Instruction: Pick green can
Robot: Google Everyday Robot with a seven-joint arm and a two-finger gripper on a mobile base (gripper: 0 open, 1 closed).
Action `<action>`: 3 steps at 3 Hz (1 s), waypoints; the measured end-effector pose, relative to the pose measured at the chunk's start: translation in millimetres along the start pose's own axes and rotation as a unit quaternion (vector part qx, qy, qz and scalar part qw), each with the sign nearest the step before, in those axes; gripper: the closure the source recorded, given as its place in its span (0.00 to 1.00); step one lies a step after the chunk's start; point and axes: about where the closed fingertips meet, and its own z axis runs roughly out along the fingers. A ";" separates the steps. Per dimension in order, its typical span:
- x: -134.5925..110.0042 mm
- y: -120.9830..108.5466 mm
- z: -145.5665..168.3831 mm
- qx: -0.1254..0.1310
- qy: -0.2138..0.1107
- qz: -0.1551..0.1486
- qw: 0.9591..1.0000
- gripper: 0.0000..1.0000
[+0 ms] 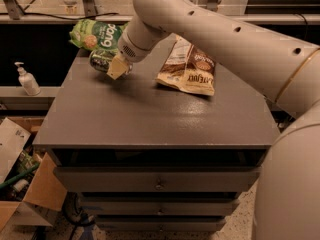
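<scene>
The green can [101, 59] is small, dark green and shiny, and is held on its side just above the back left of the grey cabinet top [150, 114]. It is just in front of a bright-green snack bag [97, 34]. My gripper [118, 67] comes down from the big white arm [215, 29] and is closed around the can near its right end, low over the top. The gripper hides part of the can.
A brown and white snack bag [189, 69] lies to the right of the gripper. A soap pump bottle [27, 80] stands on a ledge at the left. An open cardboard box [25, 194] sits on the floor at the lower left. Drawers [157, 181] front the cabinet.
</scene>
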 end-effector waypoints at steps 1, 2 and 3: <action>-10.9 -13.2 -31.9 0.024 -0.029 0.003 0.999 1.00; -18.8 -22.4 -63.0 0.045 -0.058 0.016 0.997 1.00; -18.8 -23.2 -64.8 0.046 -0.059 0.017 0.997 1.00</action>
